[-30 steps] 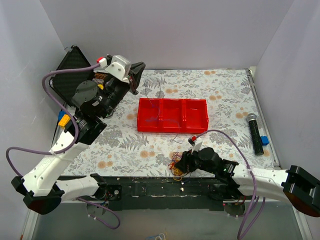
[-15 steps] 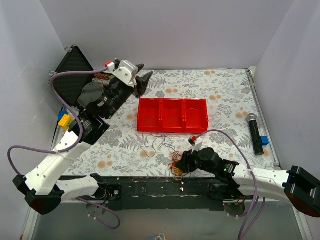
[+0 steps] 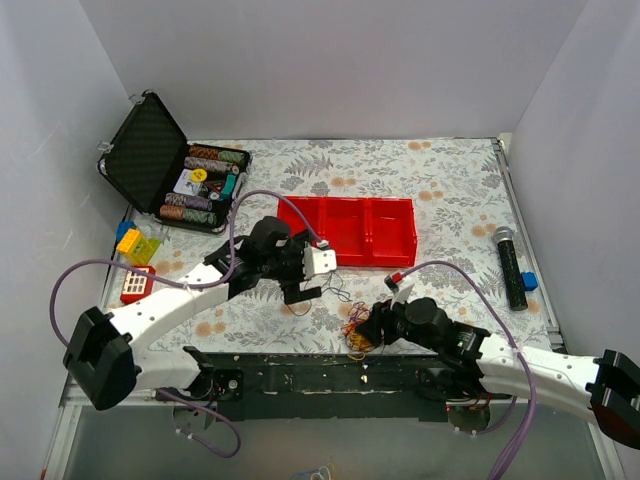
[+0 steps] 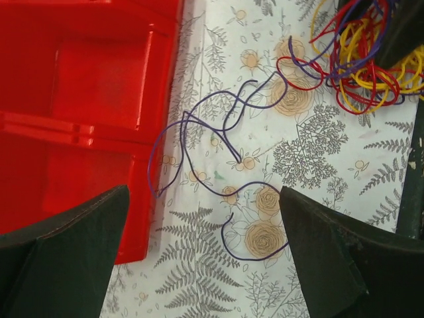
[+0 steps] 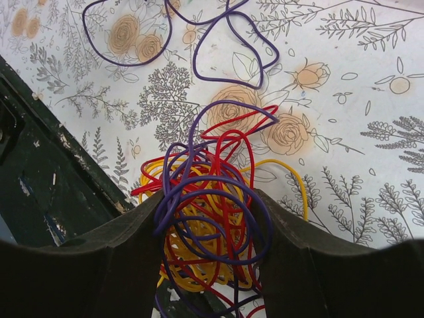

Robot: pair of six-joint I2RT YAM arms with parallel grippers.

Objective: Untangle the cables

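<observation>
The cables (image 3: 356, 335) form a small red, yellow and purple tangle at the table's near edge. My right gripper (image 3: 366, 324) is shut on this bunch (image 5: 212, 218), its two fingers pressed against the sides of it (image 5: 209, 199). One purple strand (image 3: 330, 285) trails loose from the tangle across the floral cloth toward the red tray (image 3: 345, 257). My left gripper (image 3: 303, 272) hovers open over that strand (image 4: 199, 132), with nothing between its fingers (image 4: 204, 199). In the left wrist view the bunch (image 4: 358, 59) sits at the top right and the tray (image 4: 86, 99) on the left.
An open black case of poker chips (image 3: 165, 175) stands at the back left. Small yellow and red toys (image 3: 135, 243) lie below it. A microphone (image 3: 508, 265) and a blue block (image 3: 528, 281) lie at the right. The black rail (image 3: 330, 375) runs along the near edge.
My left arm came down from high at the back left to just in front of the tray and its gripper opened. The purple strand now lies on the cloth. The right gripper stayed put.
</observation>
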